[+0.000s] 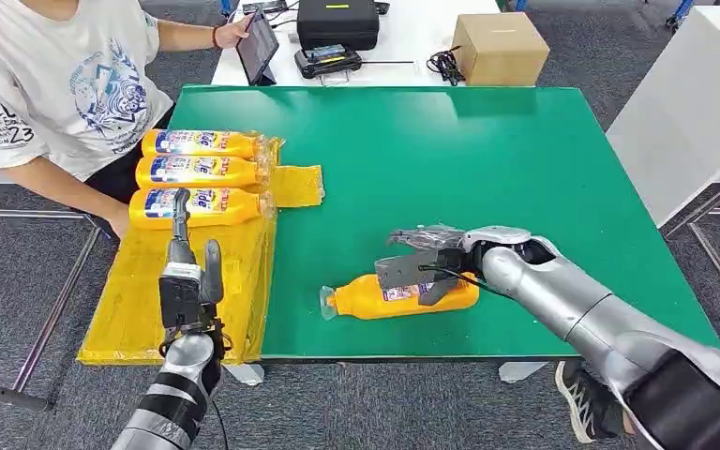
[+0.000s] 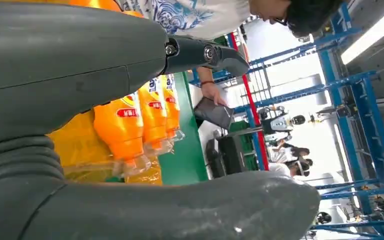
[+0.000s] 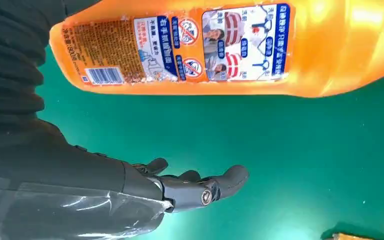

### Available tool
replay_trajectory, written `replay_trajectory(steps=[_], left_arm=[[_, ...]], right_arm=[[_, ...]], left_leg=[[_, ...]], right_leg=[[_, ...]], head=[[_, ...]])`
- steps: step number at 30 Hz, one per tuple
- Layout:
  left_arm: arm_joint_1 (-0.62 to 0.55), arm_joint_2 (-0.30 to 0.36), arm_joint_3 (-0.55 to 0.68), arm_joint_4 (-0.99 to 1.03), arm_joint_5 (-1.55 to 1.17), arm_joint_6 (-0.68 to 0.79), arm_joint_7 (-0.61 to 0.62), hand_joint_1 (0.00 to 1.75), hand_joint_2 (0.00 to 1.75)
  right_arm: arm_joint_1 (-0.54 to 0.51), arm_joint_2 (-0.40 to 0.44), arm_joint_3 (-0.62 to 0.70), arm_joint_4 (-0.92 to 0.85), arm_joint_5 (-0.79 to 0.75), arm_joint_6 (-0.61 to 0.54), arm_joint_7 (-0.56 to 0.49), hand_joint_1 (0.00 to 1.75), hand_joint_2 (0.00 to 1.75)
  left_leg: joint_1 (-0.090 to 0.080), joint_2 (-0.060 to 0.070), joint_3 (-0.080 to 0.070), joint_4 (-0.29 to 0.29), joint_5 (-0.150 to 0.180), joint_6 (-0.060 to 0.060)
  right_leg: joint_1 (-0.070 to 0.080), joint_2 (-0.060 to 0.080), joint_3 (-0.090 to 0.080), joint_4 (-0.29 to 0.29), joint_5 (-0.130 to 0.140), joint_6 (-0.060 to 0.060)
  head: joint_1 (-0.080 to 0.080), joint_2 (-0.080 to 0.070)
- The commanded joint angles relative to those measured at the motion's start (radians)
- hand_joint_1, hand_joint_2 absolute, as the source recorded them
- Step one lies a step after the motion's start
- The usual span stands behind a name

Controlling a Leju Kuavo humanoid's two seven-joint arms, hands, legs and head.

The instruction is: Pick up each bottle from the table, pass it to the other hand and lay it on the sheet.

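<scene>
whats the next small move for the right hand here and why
Probably close the right hand around the bottle lying on the green table. The hand sits over the bottle's body, its fingers apart and not yet wrapped, so no lift seems possible yet.

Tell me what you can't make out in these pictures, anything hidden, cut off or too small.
- Whether the right hand grips the bottle on the table: in the head view the fingers cover the contact; in the right wrist view the fingers sit apart.
- That bottle's cap end: cut off by the right wrist view's edge.
- Label text on the three bottles on the sheet: too small in the head view.
- Left hand fingers: seen from behind.
</scene>
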Motion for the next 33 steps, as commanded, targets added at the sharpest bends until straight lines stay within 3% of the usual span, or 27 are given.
replay_trajectory(steps=[1,33], left_arm=[[-0.042,0.007,-0.02,0.076,0.003,-0.008,-0.018,0.0,0.0],[-0.056,-0.005,-0.018,0.13,0.012,-0.016,-0.018,0.0,0.0]], right_arm=[[-0.048,0.016,0.096,0.068,-0.002,-0.003,0.001,0.0,1.75],[0.021,0.045,0.184,0.183,0.046,-0.091,0.013,0.0,1.75]], left_leg=[[0.0,0.001,0.002,0.0,-0.001,-0.001],[0.001,0.001,0.006,-0.001,-0.002,-0.002]], right_leg=[[0.0,0.0,0.002,0.0,-0.001,-0.001],[0.001,0.0,0.006,-0.001,-0.002,-0.002]], head=[[0.0,0.0],[0.0,0.0]])
